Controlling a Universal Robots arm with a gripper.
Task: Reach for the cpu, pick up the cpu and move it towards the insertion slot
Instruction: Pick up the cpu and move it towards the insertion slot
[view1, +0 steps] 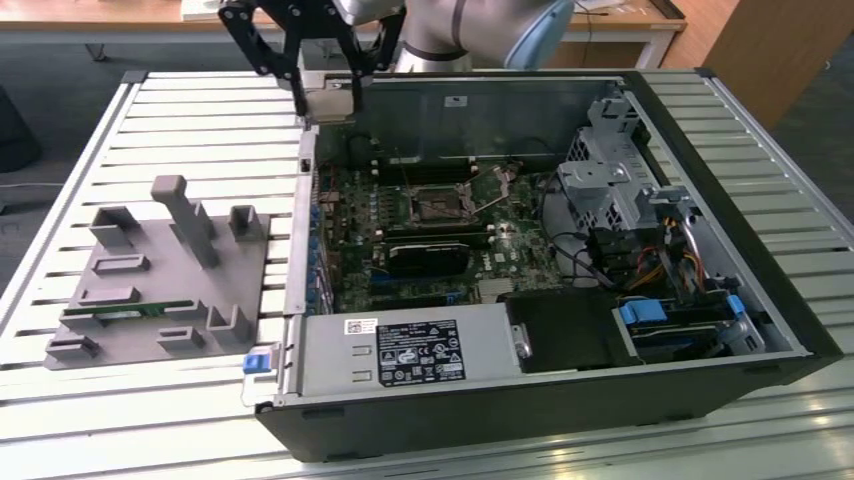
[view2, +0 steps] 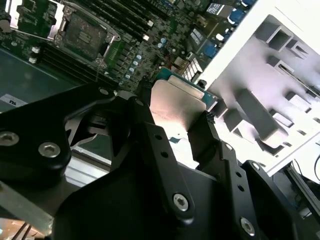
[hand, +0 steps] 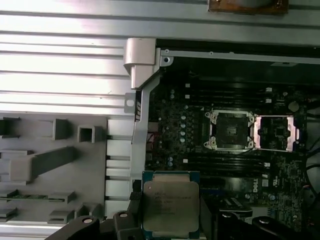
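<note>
The cpu (hand: 171, 207) sits clamped between the black fingers (hand: 136, 212) of the hand (hand: 171, 220), one finger pressed on each of two opposite edges; in the first wrist view its silvery metal top faces the camera, framed by a blue-green rim; in the second wrist view the cpu (view2: 175, 107) shows as a pale flat plate held between the two fingers (view2: 150, 145) of the hand (view2: 172, 125), lifted clear of everything below. In the exterior view the hand (view1: 324, 95) hangs above the far corner of the open computer case (view1: 747, 300), on the exterior view's left side of that case, with the cpu (view1: 324, 92) a small pale square between its fingers; the arm (view1: 467, 30) rises behind it. The insertion slot (view1: 438, 205) lies on the green motherboard (view1: 400, 250) inside the case, a dark square in a silvery frame, well apart from the held chip; in the first wrist view the insertion slot (hand: 230, 131) stands open, its metal cover plate (hand: 276, 133) folded out just beside it; the second wrist view shows the insertion slot (view2: 84, 34) too. A grey parts holder (view1: 160, 290) rests on the slatted surface (view1: 80, 140) to the exterior view's left of the case; a narrow green memory stick (view1: 127, 311) lies in it.
</note>
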